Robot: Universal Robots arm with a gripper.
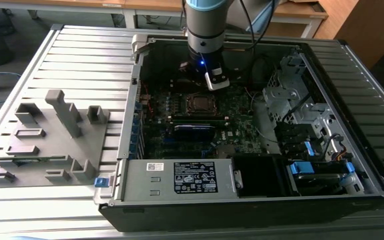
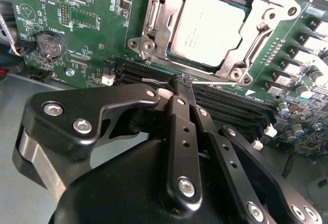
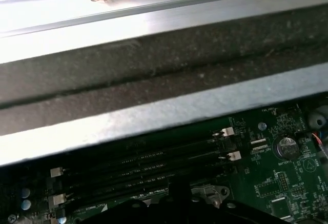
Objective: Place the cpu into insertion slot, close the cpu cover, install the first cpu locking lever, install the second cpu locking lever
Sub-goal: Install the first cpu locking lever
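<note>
The cpu (image 2: pixel 207 26), a grey metallic square, lies in the insertion slot (image 1: pixel 199 102) on the green motherboard. The silver cpu cover (image 2: pixel 156 21) is folded down flat around it, so the chip shows through its window. My gripper (image 2: pixel 182 82) is shut, its black fingertips close together just off the socket's edge, above the black memory slots (image 2: pixel 225 106). A thin metal locking lever (image 2: pixel 154 81) runs along that edge up to the fingertips; I cannot tell whether they hold it. In the exterior view the gripper (image 1: pixel 215 80) hangs just behind the socket, inside the open computer case.
The case walls (image 1: pixel 135 90) enclose the motherboard. A power supply (image 1: pixel 178 177) fills the front, and drive bays (image 1: pixel 312 150) are on the exterior view's right. A grey fixture tray (image 1: pixel 45 140) lies on the slatted table at the left. A coin battery (image 2: pixel 47 43) sits near the socket.
</note>
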